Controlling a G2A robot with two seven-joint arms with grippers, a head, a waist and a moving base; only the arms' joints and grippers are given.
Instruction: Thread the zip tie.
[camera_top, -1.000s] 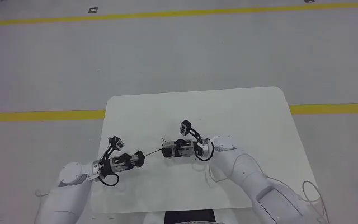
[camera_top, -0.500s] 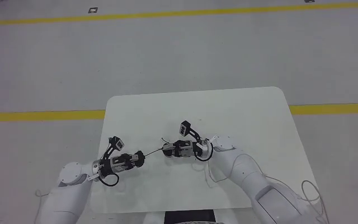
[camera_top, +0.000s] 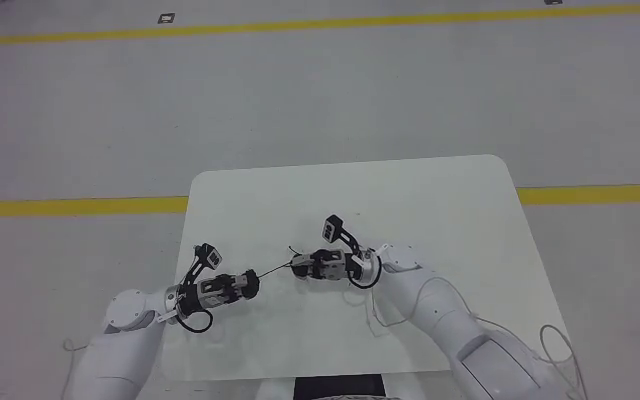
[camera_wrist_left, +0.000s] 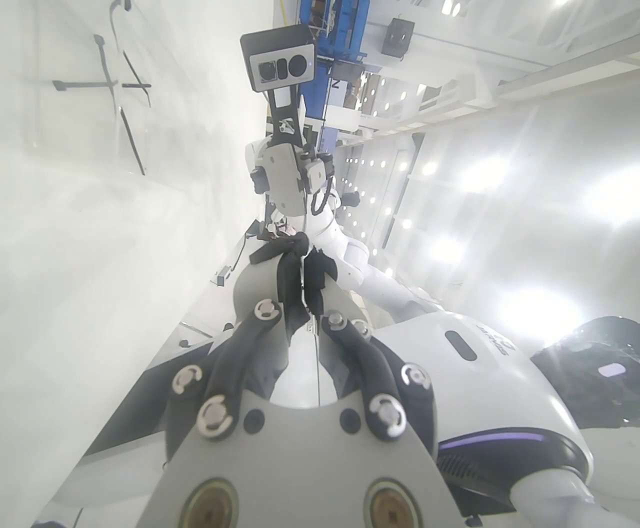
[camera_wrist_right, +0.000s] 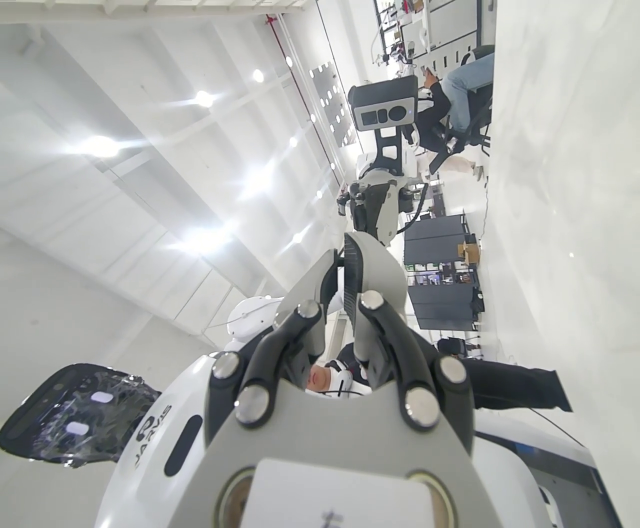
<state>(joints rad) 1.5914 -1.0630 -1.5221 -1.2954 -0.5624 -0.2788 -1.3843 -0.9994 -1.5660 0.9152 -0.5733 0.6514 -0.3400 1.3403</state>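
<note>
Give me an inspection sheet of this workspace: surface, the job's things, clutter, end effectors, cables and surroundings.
Surface: white table with rounded corners.
Job's things: thin black zip tie, spanning between the two end effectors.
Clutter: several spare ties, black, lying loose on the table.
End effectors: left end effector shut on one end of the zip tie; right end effector shut on the other end, the two facing each other.
Cables: thin cable looping beside the right forearm.
Surroundings: grey floor with yellow lines beyond and beside the table.
</note>
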